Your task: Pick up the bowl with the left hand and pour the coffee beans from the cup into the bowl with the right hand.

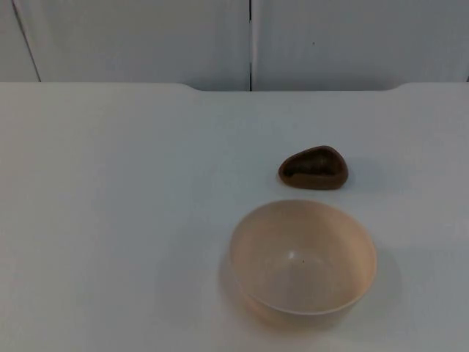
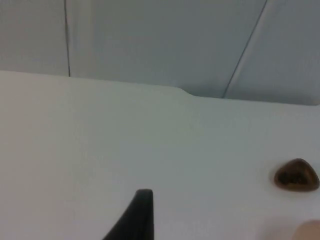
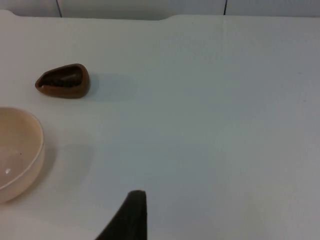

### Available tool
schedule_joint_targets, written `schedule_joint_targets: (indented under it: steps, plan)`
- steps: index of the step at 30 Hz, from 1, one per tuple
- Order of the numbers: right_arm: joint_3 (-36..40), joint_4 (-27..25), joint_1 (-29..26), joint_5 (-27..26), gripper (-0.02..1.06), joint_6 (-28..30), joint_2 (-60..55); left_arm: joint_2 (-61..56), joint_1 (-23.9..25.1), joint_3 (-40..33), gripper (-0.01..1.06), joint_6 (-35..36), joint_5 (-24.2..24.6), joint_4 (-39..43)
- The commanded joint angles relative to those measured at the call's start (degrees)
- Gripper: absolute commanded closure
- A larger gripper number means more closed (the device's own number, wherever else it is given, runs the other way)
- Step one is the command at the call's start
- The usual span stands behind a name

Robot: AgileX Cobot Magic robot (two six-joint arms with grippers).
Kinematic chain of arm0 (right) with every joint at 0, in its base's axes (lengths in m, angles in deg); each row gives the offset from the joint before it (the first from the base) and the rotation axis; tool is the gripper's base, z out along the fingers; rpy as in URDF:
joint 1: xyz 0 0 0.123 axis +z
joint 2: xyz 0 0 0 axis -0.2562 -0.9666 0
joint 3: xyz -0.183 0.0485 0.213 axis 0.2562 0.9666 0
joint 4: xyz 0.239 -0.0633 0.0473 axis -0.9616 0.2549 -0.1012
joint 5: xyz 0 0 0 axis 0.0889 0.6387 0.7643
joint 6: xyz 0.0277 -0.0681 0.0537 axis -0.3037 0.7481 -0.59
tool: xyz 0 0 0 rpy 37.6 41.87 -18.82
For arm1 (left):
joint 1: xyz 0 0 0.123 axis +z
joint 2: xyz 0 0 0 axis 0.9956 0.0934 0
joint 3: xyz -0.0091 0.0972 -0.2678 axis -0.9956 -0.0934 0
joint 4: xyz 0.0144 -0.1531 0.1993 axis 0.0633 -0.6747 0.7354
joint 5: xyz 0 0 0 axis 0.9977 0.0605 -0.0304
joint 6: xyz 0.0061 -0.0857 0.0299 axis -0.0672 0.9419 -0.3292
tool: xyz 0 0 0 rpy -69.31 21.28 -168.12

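Observation:
A pale peach bowl [image 1: 303,257] stands upright and empty on the white table, right of centre and near the front. Just behind it sits a small brown teardrop-shaped cup [image 1: 314,168] with dark coffee beans inside. My left gripper [image 2: 142,215] moves over bare table, well to the left of the cup [image 2: 296,175] and of the bowl's rim [image 2: 311,230]. My right gripper [image 3: 132,215] waits over bare table to the right of the bowl [image 3: 15,155] and the cup [image 3: 63,81]. Neither gripper touches anything.
The white table [image 1: 110,220] ends at a grey partition wall [image 1: 146,37] at the back, with a shallow notch in the table's far edge [image 1: 293,88]. Open surface lies on both sides of the bowl and cup.

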Motion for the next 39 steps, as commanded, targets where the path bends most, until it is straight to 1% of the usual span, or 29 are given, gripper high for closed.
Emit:
schedule_joint_targets:
  steps: [1,2,5,7,8,9,11,16,20,24,30,35,39]
  plan:
    - [0.10,-0.04,-0.28,-0.33,-0.01,-0.14,0.20,2.99,0.22,1.68,0.00,-2.93,1.71,-2.50]
    - [0.10,-0.04,-0.28,-0.33,-0.01,-0.14,0.20,2.99,0.22,1.68,0.00,-2.93,1.71,-2.50]
    - [0.10,-0.04,-0.28,-0.33,-0.01,-0.14,0.20,6.52,0.22,3.27,0.00,-4.56,3.67,-4.20]
    - [0.10,-0.04,-0.28,-0.33,-0.01,-0.14,0.20,8.65,0.22,4.82,0.00,-6.14,6.14,-5.07]
    - [0.10,-0.04,-0.28,-0.33,-0.01,-0.14,0.20,8.65,0.22,4.82,0.00,-6.14,6.14,-5.07]
    - [0.10,-0.04,-0.28,-0.33,-0.01,-0.14,0.20,10.50,0.22,6.02,0.00,-6.28,7.92,-5.07]
    - [0.10,-0.04,-0.28,-0.33,-0.01,-0.14,0.20,12.54,0.22,7.79,0.00,-6.28,9.81,-5.07]
    - [0.10,-0.04,-0.28,-0.33,-0.01,-0.14,0.20,15.83,0.12,10.01,0.00,-7.96,10.47,-6.51]
    - [0.10,-0.04,-0.28,-0.33,-0.01,-0.14,0.20,17.84,0.12,10.86,0.00,-7.96,11.04,-6.62]
    - [0.10,-0.04,-0.28,-0.33,-0.01,-0.14,0.20,19.61,0.12,10.95,0.00,-8.10,11.26,-8.01]
    - [0.10,-0.04,-0.28,-0.33,-0.01,-0.14,0.20,22.40,0.12,10.95,0.00,-10.57,12.47,-10.77]
    - [0.10,-0.04,-0.28,-0.33,-0.01,-0.14,0.20,24.04,0.12,10.95,0.00,-10.57,12.60,-10.90]
    - [0.10,-0.04,-0.28,-0.33,-0.01,-0.14,0.20,25.22,-0.92,10.95,0.00,-11.00,12.44,-11.04]
